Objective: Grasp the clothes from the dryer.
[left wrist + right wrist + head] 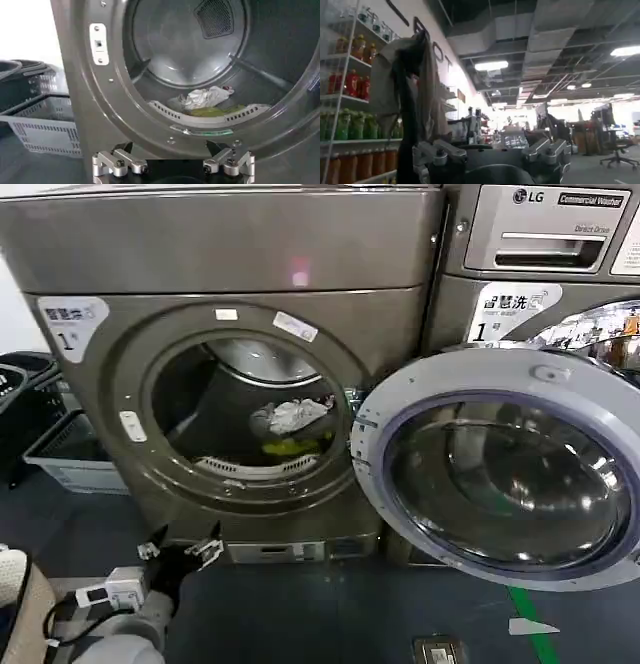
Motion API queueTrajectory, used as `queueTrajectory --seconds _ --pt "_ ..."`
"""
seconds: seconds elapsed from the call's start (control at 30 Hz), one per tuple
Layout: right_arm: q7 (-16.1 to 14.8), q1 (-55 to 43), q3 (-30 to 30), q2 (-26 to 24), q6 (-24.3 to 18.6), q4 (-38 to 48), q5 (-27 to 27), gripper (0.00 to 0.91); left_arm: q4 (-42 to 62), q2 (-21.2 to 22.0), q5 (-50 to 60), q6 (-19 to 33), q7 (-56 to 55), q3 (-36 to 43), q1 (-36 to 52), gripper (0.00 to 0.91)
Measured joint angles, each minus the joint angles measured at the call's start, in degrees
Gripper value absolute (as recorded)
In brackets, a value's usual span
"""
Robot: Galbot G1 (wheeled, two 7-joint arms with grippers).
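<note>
Dryer (120,424) fills the left of the head view: bronze-brown front-loader, "1" sticker (68,319) on its upper left corner, porthole wide, door (500,469) swung fully out to the right and clear of the opening. LG machine (545,234) sits next to it on the right, not our target. Grey baskets (70,454) stand on the floor off the dryer's left side.

Clothes are in the drum, low and toward the right half of the opening: whitish-grey piece (292,416) on top, yellow-green piece (290,448) touching it just beneath, nearer the lip. Same stack in the left wrist view, white piece (202,97) over green piece (215,111), lying just behind the perforated lip (200,116). The pile's long axis runs roughly side to side across the drum.

Key relation: left gripper (180,552) hovers low outside the dryer, below the porthole's lower left rim. Clothes lie up, forward and to the right of it, inside the drum. Left arm looks nearer, so my read is it takes the reach: up over the lip, then in.

Left gripper (172,162): fingers spread wide, holding nothing, touching nothing.

Right gripper (490,155) points off into the room, at shelves of bottles (350,90); fingers apart, empty, parked.
</note>
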State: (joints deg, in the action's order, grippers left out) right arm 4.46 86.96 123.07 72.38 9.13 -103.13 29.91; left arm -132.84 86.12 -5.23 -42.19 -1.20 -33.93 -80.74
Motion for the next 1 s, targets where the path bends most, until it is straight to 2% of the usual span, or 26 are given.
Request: queueTrajectory --seconds 1.0 --pt "-0.11 1.13 2.35 -1.29 0.04 1.4 0.01 0.907 0.2 -0.09 -0.64 0.0 0.0 -0.05 0.14 0.907"
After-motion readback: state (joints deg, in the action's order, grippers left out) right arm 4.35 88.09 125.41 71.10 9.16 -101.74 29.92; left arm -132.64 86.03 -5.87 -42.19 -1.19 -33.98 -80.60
